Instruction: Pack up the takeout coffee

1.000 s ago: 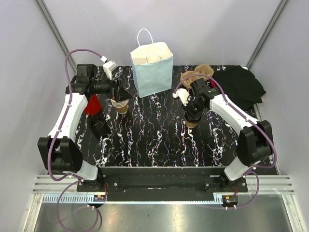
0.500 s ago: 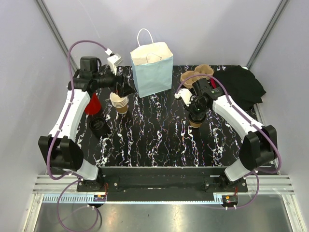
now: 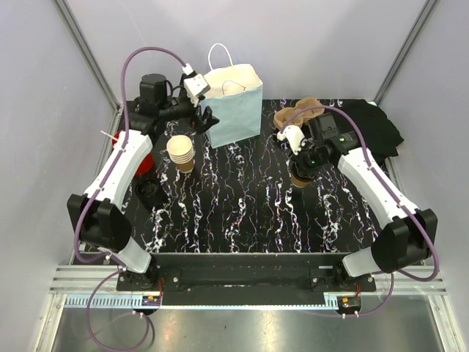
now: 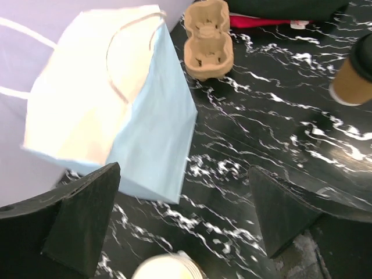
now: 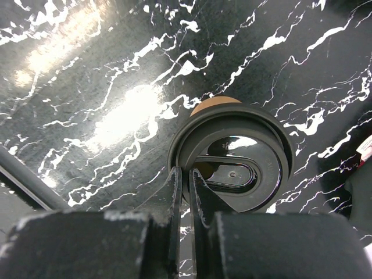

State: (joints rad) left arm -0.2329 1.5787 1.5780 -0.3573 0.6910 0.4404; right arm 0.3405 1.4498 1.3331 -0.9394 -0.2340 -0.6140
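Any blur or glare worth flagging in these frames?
Left wrist: motion blur smears the pale blue paper bag and the tan paper cup. Right wrist: glare whitens the black marbled tabletop; the round black plastic lid is sharp. Top external: crisp, evenly lit.

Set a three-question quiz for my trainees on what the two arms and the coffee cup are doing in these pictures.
1. True or false: the black lid sits on top of the tan cup.
2. Pick one. The left claw is: A) open, holding nothing; B) shut on a cup; C) out of view.
3. Fill the gap: the right claw pinches the lid at its ____.

Key: 1 true; 2 A; 3 rim.
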